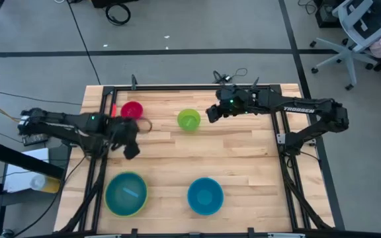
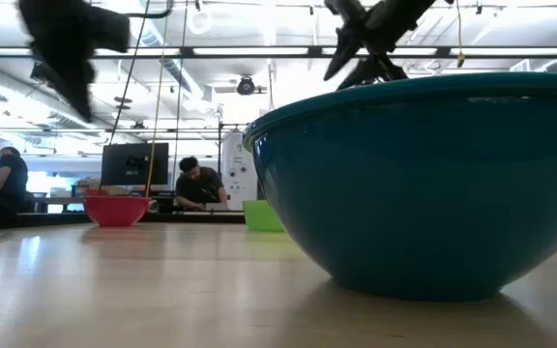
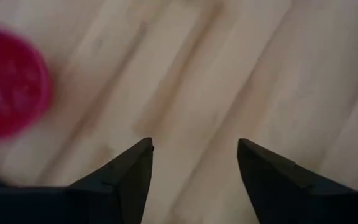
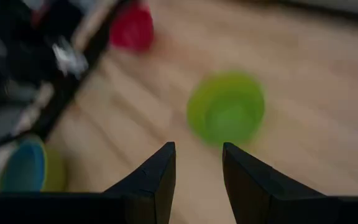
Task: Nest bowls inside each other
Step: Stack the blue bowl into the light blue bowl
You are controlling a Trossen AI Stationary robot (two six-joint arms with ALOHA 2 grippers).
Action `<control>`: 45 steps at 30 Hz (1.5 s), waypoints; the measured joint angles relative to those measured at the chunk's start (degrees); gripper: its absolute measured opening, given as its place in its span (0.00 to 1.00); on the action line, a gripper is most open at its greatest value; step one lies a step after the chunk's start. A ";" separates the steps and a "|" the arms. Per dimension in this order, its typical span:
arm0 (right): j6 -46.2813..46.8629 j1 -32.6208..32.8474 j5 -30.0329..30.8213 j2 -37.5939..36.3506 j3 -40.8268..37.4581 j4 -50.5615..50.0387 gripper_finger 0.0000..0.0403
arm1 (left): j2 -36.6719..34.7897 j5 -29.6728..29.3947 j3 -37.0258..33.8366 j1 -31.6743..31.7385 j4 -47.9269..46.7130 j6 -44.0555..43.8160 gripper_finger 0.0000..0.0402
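Observation:
A magenta bowl (image 1: 131,110) and a small green bowl (image 1: 188,119) stand on the table's far half. At the near left, a large lime-green bowl (image 1: 113,205) holds a teal-blue bowl (image 1: 126,193) inside it. A blue bowl (image 1: 205,196) stands alone near the front edge. My left gripper (image 1: 131,149) hangs open above bare wood, nearer than the magenta bowl (image 3: 8,84). My right gripper (image 1: 211,114) is open in the air just right of the green bowl (image 4: 225,115), slanting down toward it. Neither gripper has anything between its fingers.
A black frame (image 1: 177,87) runs along the table's far edge and down both sides. Bare wood lies in the table's middle between the four bowl spots. In the low view, people sit at desks in the room behind the table.

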 joint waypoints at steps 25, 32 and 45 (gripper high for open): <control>-15.65 24.81 -22.80 21.10 -0.07 -1.42 0.34 | 8.36 8.59 -0.04 5.84 28.92 6.15 0.50; -15.90 25.01 -23.08 24.53 -0.07 0.36 0.34 | 8.38 8.58 -0.04 5.26 28.94 6.12 0.50; -15.35 24.19 -19.03 26.48 -0.09 0.13 0.04 | 8.38 9.92 -0.04 5.38 29.41 9.12 0.50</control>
